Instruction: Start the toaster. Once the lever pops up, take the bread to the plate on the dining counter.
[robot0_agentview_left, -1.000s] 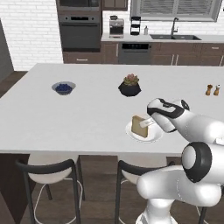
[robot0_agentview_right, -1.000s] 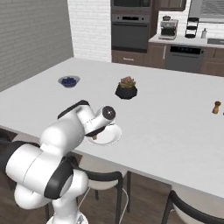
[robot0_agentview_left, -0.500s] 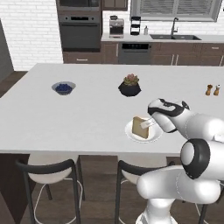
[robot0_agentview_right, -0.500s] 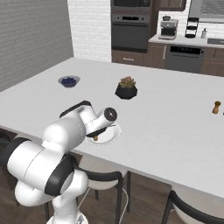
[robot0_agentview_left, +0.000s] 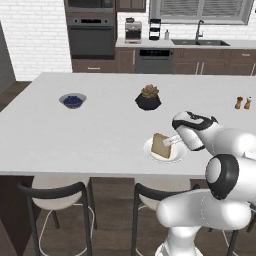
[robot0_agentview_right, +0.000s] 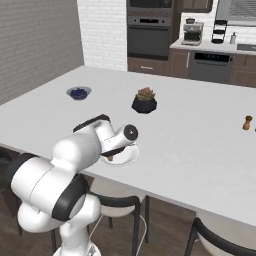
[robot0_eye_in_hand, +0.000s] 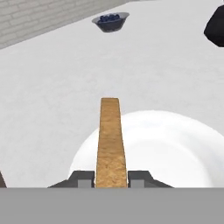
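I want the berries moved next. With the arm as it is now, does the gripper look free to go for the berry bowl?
Probably not yet: the gripper is shut on the bread, held on edge over the plate. Otherwise the dining counter lies bare toward the berry bowl, though reach is uncertain.

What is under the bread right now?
The bread stands on edge over the plate, clamped between the fingers, with the dining counter beneath. The hand view does not show whether its lower edge touches the plate; the slice itself hides that spot.
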